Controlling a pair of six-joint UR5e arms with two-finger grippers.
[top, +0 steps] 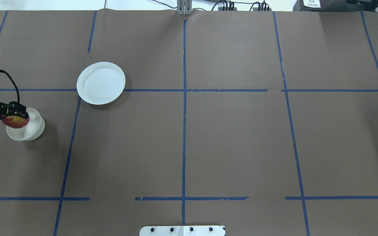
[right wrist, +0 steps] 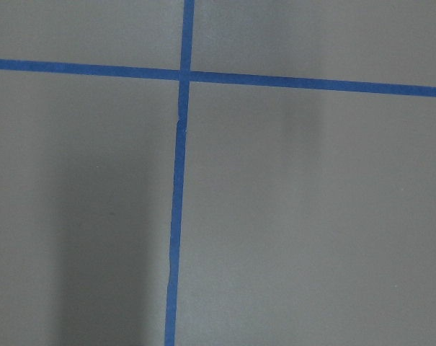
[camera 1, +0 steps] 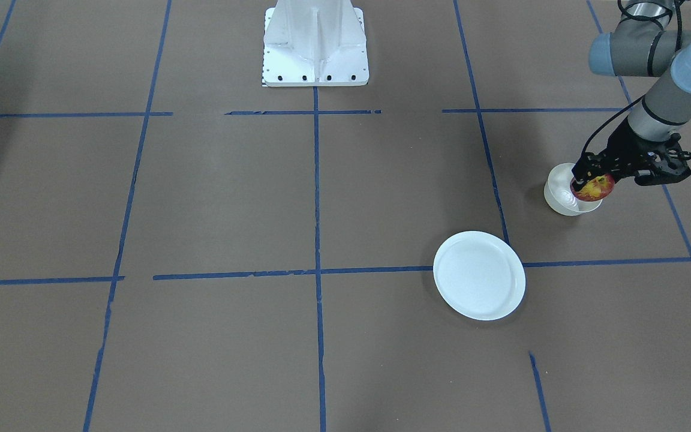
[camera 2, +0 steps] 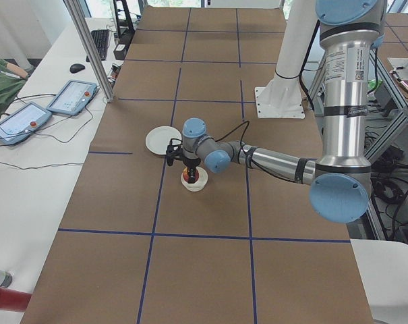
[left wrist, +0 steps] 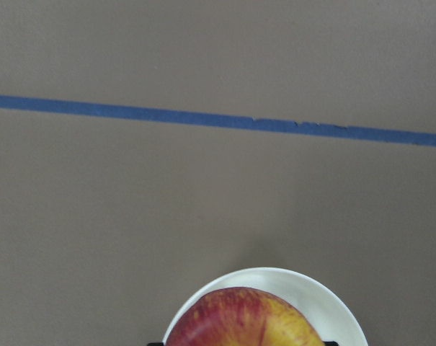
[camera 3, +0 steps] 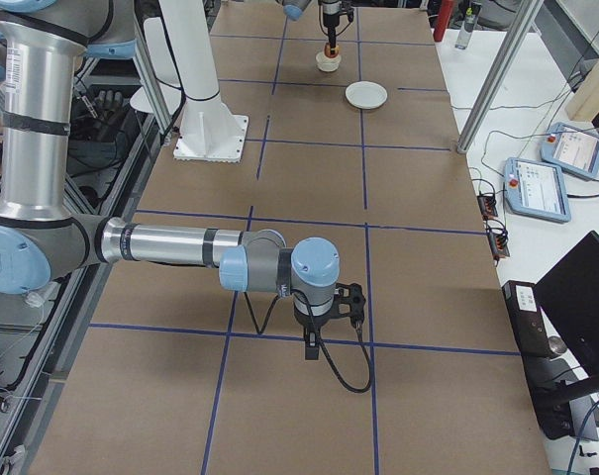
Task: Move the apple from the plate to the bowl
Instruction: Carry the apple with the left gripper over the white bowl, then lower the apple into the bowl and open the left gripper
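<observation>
My left gripper (camera 1: 590, 179) is shut on the red and yellow apple (camera 1: 594, 188) and holds it right over the small cream bowl (camera 1: 560, 197), at about rim height. In the overhead view the apple (top: 15, 122) hangs over the bowl's (top: 34, 128) left part. The left wrist view shows the apple's top (left wrist: 245, 318) with the bowl's rim (left wrist: 340, 311) behind it. The white plate (camera 1: 478, 275) lies bare, apart from the bowl. My right gripper (camera 3: 324, 325) shows only in the exterior right view, well above the table; I cannot tell whether it is open.
The robot's white base (camera 1: 315, 45) stands at the table's middle rear. Blue tape lines (top: 184, 114) divide the brown table cover. Tablets and cables (camera 2: 48, 108) lie on a side table beyond the table's edge.
</observation>
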